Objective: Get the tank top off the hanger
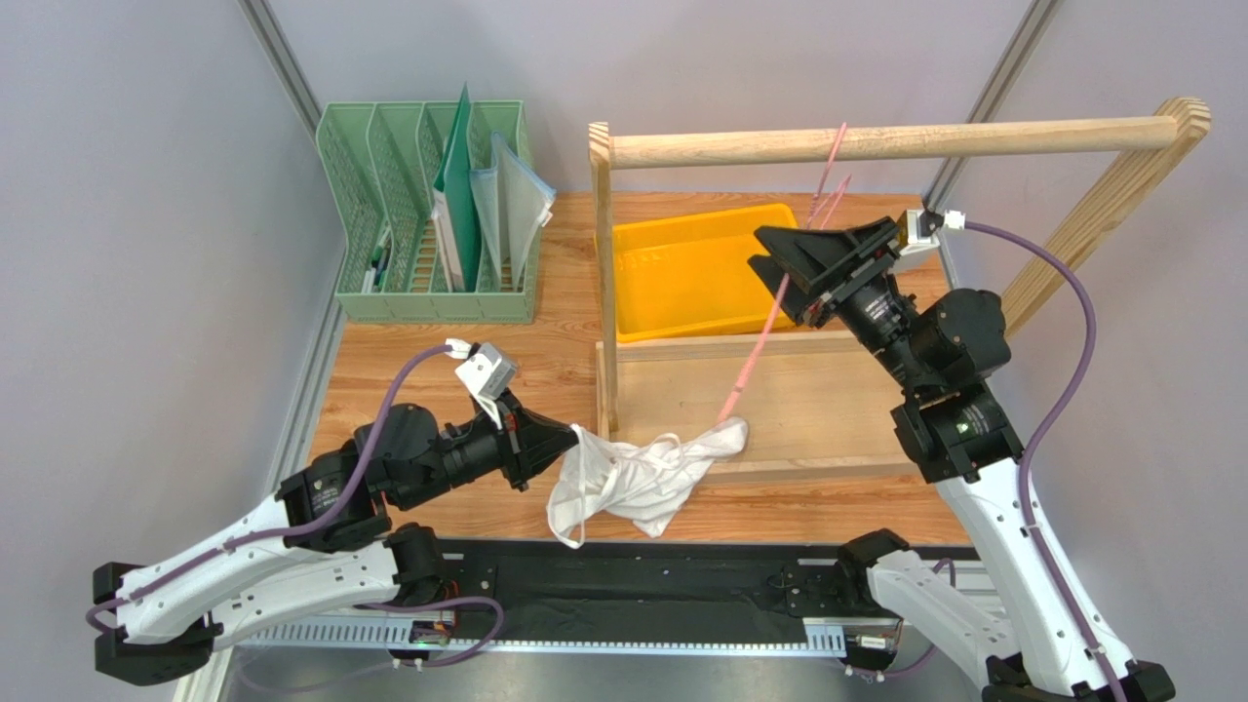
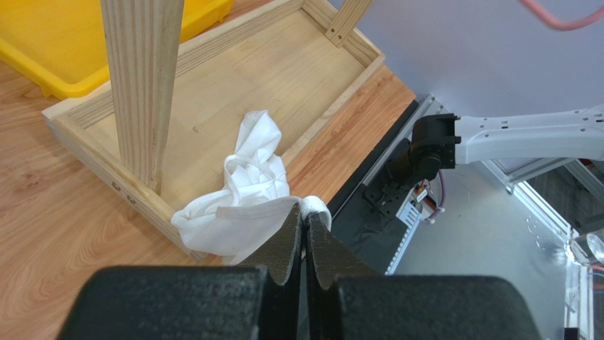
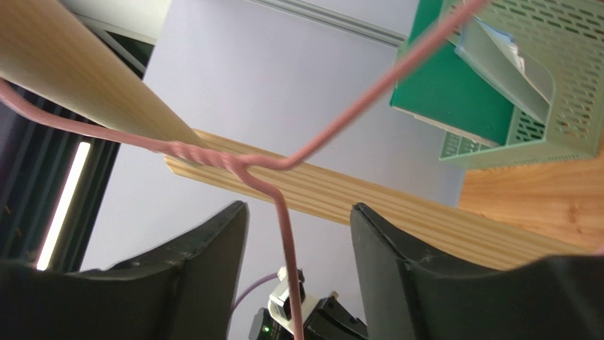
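The white tank top (image 1: pixel 633 476) lies crumpled over the front edge of the wooden base. It is clear of the lower tip of the pink hanger (image 1: pixel 774 310). The hanger hangs tilted from the wooden rail by its hook. My left gripper (image 1: pixel 569 445) is shut on an edge of the tank top (image 2: pixel 241 195), with white fabric pinched at the gripper's tips (image 2: pixel 305 218). My right gripper (image 1: pixel 791 266) is open. A wire of the hanger (image 3: pixel 234 161) runs between its fingers (image 3: pixel 213 244) without touching them.
The wooden rail frame (image 1: pixel 894 142) stands on a shallow wooden base (image 1: pixel 821 402) with an upright post (image 1: pixel 602 278) next to the tank top. A yellow tray (image 1: pixel 689 271) sits behind it. A green file rack (image 1: pixel 432 212) stands at the back left.
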You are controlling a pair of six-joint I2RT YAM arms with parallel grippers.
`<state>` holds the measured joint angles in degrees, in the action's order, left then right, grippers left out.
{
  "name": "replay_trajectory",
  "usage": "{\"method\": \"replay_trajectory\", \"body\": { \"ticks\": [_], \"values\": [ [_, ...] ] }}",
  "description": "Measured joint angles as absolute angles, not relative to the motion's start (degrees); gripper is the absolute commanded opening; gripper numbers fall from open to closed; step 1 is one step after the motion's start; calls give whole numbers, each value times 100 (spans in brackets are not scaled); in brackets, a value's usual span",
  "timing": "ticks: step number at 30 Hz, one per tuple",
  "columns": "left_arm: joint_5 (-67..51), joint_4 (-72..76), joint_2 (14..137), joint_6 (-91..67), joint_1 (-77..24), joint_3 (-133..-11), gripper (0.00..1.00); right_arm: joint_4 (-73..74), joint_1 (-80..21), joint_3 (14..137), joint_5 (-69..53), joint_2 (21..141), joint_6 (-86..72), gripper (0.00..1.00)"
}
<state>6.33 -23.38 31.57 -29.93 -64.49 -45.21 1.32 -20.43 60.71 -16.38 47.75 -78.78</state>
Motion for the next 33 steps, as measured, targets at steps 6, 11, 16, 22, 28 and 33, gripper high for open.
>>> {"method": "replay_trajectory", "body": {
  "ticks": [6,11,16,22,28,33],
  "values": [
    [628,-2316,3242,-2991,-6449,-4521,0,1269,-2043,5983,-1684,4379,-7170,84],
    [596,-2268,3422,-2989,-6449,-4521,0,2526,-2043,5981,-1446,3636,-6359,86],
    [578,-2178,3559,-2978,-6449,-4521,0,3841,-2043,5988,-867,2801,-5489,87],
    [543,-2069,3669,-2974,-6449,-4521,0,4672,-2043,5422,-432,2416,-5013,85],
    [517,-2034,3763,-2974,-6449,-4521,0,4355,-2047,4353,-1009,3282,-4807,85],
    [517,-2029,3813,-2978,-6449,-4521,0,3588,-2630,3927,-1205,4593,-4510,87]
  ]
}}
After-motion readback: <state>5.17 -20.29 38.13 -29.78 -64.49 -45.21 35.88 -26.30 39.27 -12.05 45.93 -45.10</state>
